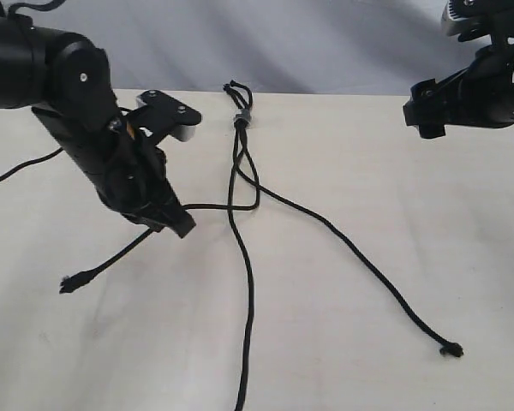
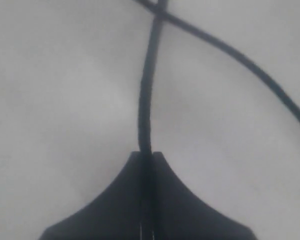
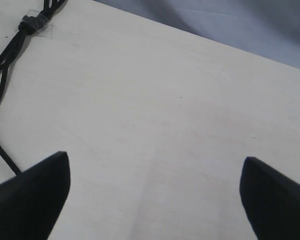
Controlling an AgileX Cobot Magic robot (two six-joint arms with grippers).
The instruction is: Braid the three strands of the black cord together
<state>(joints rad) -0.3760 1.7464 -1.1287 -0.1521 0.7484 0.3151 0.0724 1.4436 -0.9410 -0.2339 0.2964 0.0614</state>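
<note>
The black cord lies on the pale table, its three strands joined at a small grey clip [image 1: 241,120] [image 3: 32,22] near the far edge, with short loops [image 1: 236,88] beyond it. My left gripper [image 1: 183,225] [image 2: 146,154] is shut on the left strand [image 1: 216,206] [image 2: 147,90], which bends sideways across the middle strand [image 1: 248,291]. The left strand's frayed tail [image 1: 69,283] hangs out below the gripper. The right strand [image 1: 360,257] runs diagonally to its knot [image 1: 451,349]. My right gripper [image 1: 425,116] [image 3: 156,158] hovers open and holds nothing, off to the right of the clip.
The table [image 1: 368,171] ends at its far edge just behind the loops, with a grey backdrop beyond. A thicker smooth arm cable [image 1: 21,167] trails at the left. The middle strand runs off the near edge of the exterior view.
</note>
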